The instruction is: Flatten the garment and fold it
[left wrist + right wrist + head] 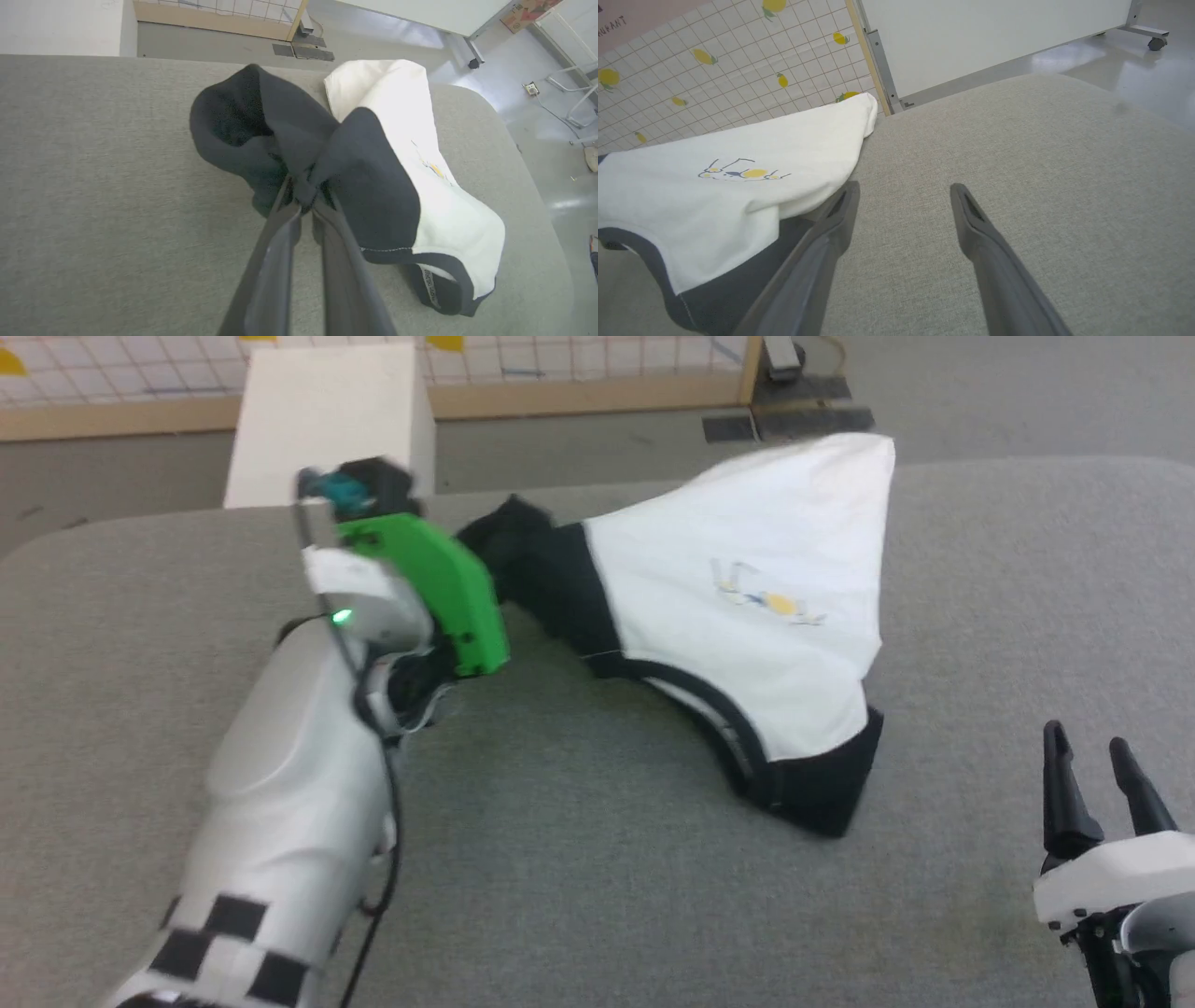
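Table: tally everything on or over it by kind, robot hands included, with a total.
Garments: 1, the shirt
Hands: 2, left hand shut on the shirt, right hand open
Total: 3

Grey desk (597, 896), apparently fabric-covered, with rounded corners; the garment (747, 616) rests bunched on it near the far edge.

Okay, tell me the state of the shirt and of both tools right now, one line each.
garment: bunched up on the table, not flat, not folded, one black part pinched.
left tool: shut on the garment's black cloth.
right tool: open, empty, over the table.
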You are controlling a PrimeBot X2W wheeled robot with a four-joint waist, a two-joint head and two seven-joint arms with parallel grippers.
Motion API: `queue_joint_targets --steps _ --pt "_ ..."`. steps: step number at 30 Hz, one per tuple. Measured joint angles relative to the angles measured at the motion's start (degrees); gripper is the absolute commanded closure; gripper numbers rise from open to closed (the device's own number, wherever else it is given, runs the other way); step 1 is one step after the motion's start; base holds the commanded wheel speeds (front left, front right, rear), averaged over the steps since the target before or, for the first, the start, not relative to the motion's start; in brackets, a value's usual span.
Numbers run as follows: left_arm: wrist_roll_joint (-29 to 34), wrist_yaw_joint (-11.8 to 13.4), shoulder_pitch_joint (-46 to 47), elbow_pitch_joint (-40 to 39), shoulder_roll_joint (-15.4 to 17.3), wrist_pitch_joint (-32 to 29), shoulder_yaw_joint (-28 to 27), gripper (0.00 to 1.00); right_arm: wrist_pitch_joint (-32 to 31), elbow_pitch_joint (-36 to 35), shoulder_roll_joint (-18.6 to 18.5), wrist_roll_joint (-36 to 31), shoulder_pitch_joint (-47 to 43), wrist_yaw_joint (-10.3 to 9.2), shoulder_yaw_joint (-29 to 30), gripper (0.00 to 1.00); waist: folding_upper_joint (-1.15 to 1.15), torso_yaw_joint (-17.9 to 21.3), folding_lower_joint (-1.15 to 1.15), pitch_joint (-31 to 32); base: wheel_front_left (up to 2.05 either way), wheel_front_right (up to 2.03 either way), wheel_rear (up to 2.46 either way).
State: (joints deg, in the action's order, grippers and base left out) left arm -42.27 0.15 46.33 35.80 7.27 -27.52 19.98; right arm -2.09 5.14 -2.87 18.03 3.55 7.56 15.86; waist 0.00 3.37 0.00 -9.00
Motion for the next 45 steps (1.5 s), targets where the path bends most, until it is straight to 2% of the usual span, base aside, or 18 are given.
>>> queue_joint_targets --steps 5,8,13,16,17,18,19,22,27,30,34,37,41,45 --pt "-1.2 5.8 -10.9 -7.6 6.5 -0.5 -4.3 1.00 -0.5 0.1 -0.1 0.0 -1.5 0.00 -0.6 0.00 0.00 -3.4 0.00 2.7 0.00 0.00 0.00" --pt "-2.9 9.7 -19.1 -12.3 8.7 -1.2 -6.8 1.00 -0.9 0.1 0.0 0.0 -2.0 0.00 -1.3 0.00 0.00 -5.6 0.00 3.8 0.00 0.00 0.00" --pt "-6.7 14.0 -33.3 -17.5 8.1 -2.8 -9.4 1.00 -1.3 0.4 0.0 0.1 -2.3 0.00 -2.2 0.00 0.00 -8.8 0.00 5.3 0.00 0.00 0.00" --pt "-8.6 15.0 -39.0 -19.2 6.9 -3.0 -10.3 1.00 -1.4 0.4 0.0 0.1 -2.4 0.00 -2.5 0.00 0.00 -10.0 0.00 6.0 0.00 0.00 0.00" --pt "-8.9 15.1 -39.7 -20.0 6.7 -2.7 -10.5 0.95 -1.5 0.4 0.0 0.1 -2.4 0.00 -2.5 0.00 0.00 -10.3 0.00 6.2 0.00 0.00 0.00" --pt "-9.5 15.1 -40.1 -21.0 6.3 -2.1 -10.9 0.78 -1.5 0.4 0.0 0.1 -2.4 0.00 -2.5 0.00 0.00 -10.5 0.00 6.3 0.00 0.00 0.00" --pt "-9.5 15.0 -40.2 -21.9 6.1 -1.2 -11.3 0.00 -1.5 0.4 0.0 0.1 -2.4 0.00 -2.5 0.00 0.00 -10.7 0.00 6.5 0.00 0.00 0.00" --pt "-9.3 13.9 -39.9 -24.9 5.9 4.1 -13.7 0.00 -1.9 0.4 0.0 0.1 -2.4 0.00 -2.7 0.00 0.00 -11.1 0.00 6.8 0.00 0.00 0.00" --pt "-7.6 8.8 -39.1 -29.3 6.2 16.4 -17.4 0.00 -2.6 0.3 0.0 0.0 -2.4 0.00 -2.7 0.00 0.00 -11.1 0.00 7.4 0.00 0.00 0.00" --pt "-1.2 6.2 -39.2 -30.5 8.2 26.0 -17.2 0.00 -4.0 -0.3 0.0 -1.4 -2.4 0.00 -2.8 0.00 0.00 -11.1 0.00 7.6 0.00 0.00 0.00" --pt "6.6 5.0 -39.3 -30.6 9.9 37.5 -16.4 0.00 -7.1 -1.4 0.0 -1.5 -2.3 0.00 -3.4 0.00 0.00 -11.1 0.00 7.1 0.00 0.00 0.00" --pt "10.5 3.9 -39.4 -30.5 9.8 40.8 -14.9 0.00 -11.6 -2.6 0.0 -2.3 -1.7 -0.01 -4.6 0.00 -0.01 -11.3 0.00 6.5 0.00 0.00 0.00" --pt "16.4 2.9 -39.4 -30.5 10.1 41.8 -12.0 0.00 -19.4 -4.2 -0.1 -3.7 1.6 0.00 -7.7 0.00 0.00 -11.5 0.00 5.4 0.00 0.00 0.00" --pt "19.1 2.4 -39.4 -30.4 8.8 42.1 -11.0 0.00 -30.1 -4.3 -2.0 -5.1 6.7 0.00 -12.1 0.00 0.00 -11.8 0.00 3.8 0.00 0.00 0.00"
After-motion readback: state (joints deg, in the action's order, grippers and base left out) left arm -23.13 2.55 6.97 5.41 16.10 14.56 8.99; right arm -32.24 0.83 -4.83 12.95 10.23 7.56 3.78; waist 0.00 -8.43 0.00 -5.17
